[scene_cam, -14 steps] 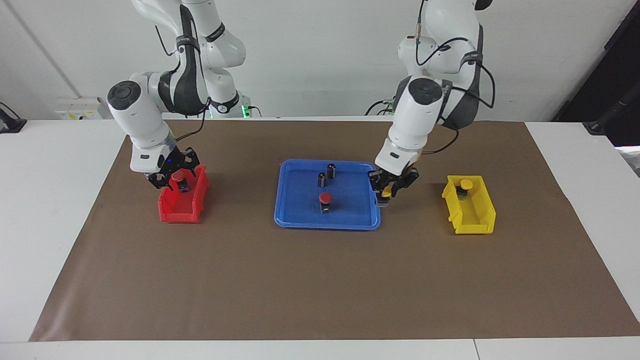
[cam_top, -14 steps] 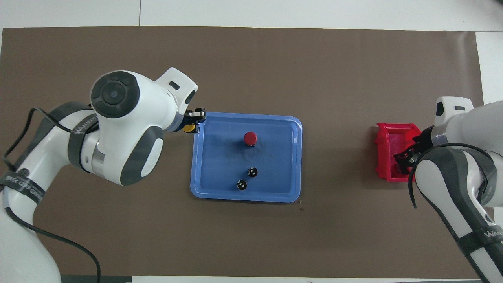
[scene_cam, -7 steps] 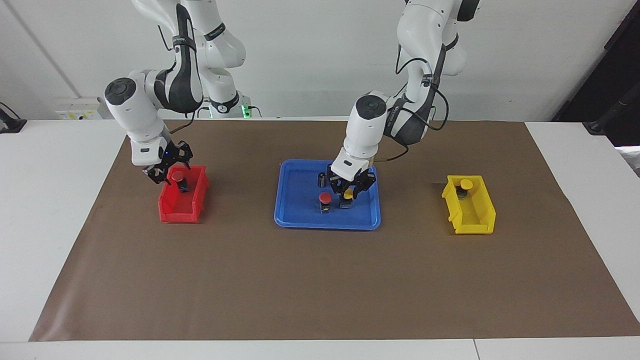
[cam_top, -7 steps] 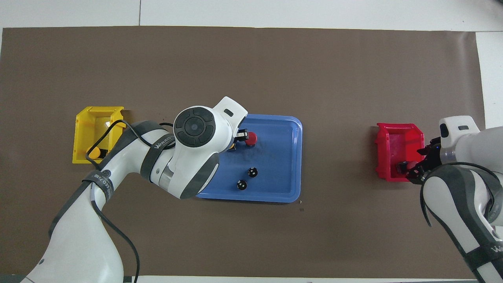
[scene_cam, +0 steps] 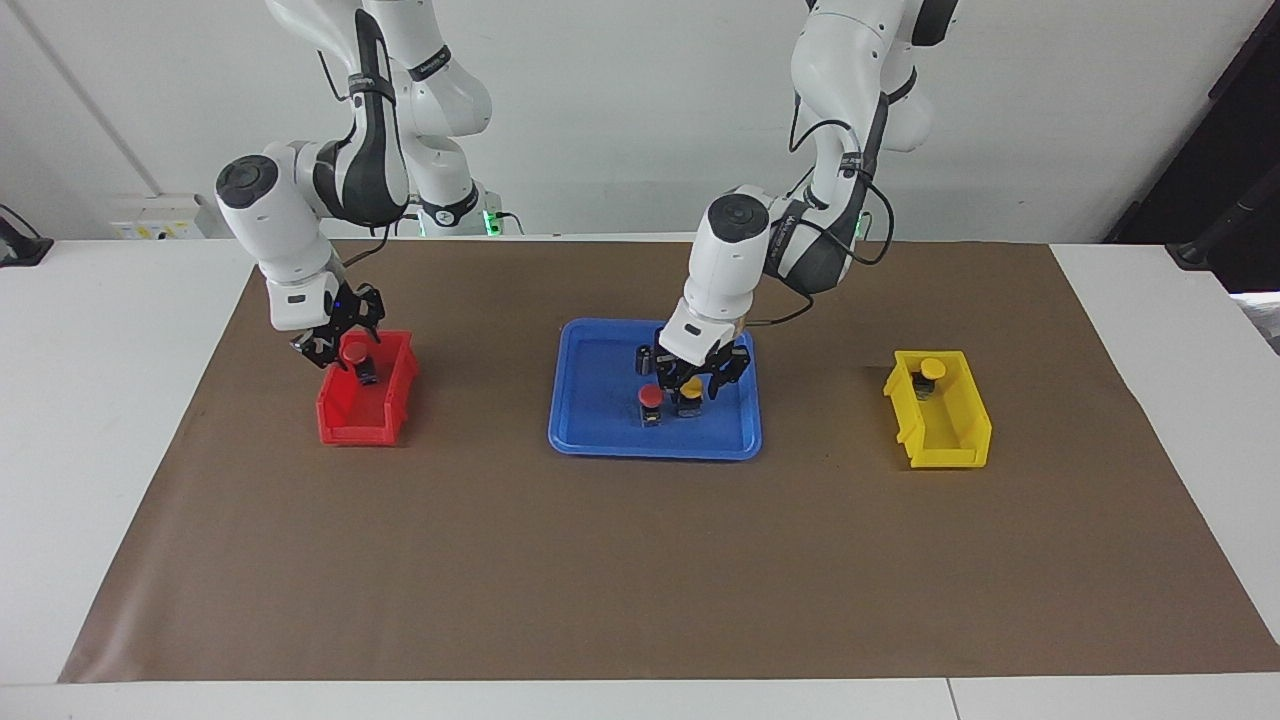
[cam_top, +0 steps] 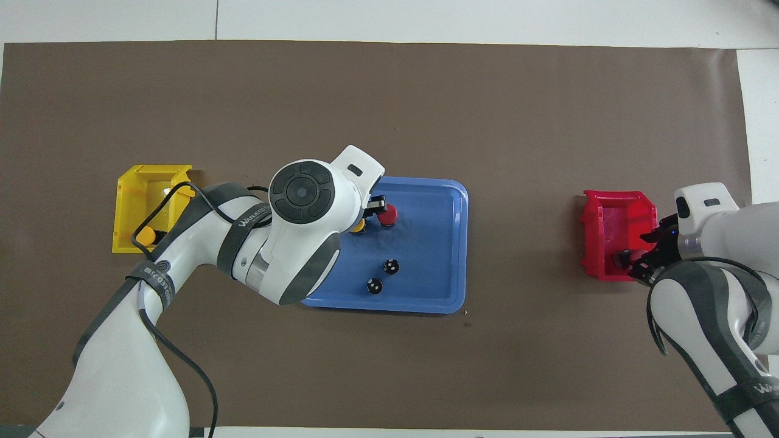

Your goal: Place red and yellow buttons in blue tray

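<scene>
The blue tray (scene_cam: 600, 445) (cam_top: 456, 243) lies mid-table. On it a red button (scene_cam: 650, 396) (cam_top: 386, 214) stands upright. Right beside it, toward the left arm's end, is a yellow button (scene_cam: 690, 386) (cam_top: 358, 227), with my left gripper (scene_cam: 691, 392) down around it. The gripper no longer holds it. A second red button (scene_cam: 353, 351) sits in the red bin (scene_cam: 345, 425) (cam_top: 602, 213), and my right gripper (scene_cam: 346, 356) (cam_top: 636, 261) is lowered around it. Another yellow button (scene_cam: 931, 368) (cam_top: 145, 234) rests in the yellow bin (scene_cam: 950, 440) (cam_top: 137, 182).
Two dark cylinders (cam_top: 392, 266) (cam_top: 374, 285) stand in the tray, nearer to the robots than the buttons. The red bin is toward the right arm's end, the yellow bin toward the left arm's end. A brown mat (scene_cam: 640, 560) covers the table.
My left arm carried the yellow button from the tray's edge in over the tray and down beside the red button. My right gripper stayed at the red bin and shifted only slightly.
</scene>
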{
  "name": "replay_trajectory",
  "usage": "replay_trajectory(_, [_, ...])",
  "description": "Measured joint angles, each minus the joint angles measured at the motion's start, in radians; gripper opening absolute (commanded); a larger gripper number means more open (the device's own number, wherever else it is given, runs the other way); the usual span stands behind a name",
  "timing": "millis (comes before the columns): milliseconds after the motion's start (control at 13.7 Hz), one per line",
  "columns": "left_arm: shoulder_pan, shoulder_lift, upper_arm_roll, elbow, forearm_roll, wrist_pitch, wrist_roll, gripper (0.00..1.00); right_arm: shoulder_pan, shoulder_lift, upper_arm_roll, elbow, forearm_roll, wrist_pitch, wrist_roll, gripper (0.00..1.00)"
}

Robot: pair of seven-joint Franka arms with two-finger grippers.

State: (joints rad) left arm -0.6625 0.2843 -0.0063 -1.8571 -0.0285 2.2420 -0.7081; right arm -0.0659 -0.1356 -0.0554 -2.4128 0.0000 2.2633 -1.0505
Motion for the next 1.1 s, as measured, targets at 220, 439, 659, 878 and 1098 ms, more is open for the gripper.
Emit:
replay_trajectory(220, [0.027,-0.056,0.021,0.076,0.0,-0.175,0.0,0.64,-0.019,-0.004,0.0,-0.016,0.0,0.022,-0.02,0.59])
replay_trajectory(439, [0.175,-0.154,0.032,0.093,0.001,-0.345,0.154,0.88,-0.034,-0.011,0.0,-0.039,0.0,0.047,-0.039,0.59])
replay_trajectory(659, [0.386,-0.192,0.039,0.09,0.001,-0.389,0.382,1.0,-0.034,-0.015,0.0,-0.048,0.0,0.054,-0.039,0.56])
replay_trajectory(878, [0.534,-0.192,0.042,0.059,0.001,-0.372,0.562,0.96,-0.033,-0.015,0.002,-0.049,0.0,0.057,-0.039,0.45])
replay_trajectory(1098, [0.608,-0.204,0.041,-0.06,0.0,-0.232,0.645,0.71,-0.032,-0.016,0.005,-0.051,0.0,0.06,-0.038,0.32])
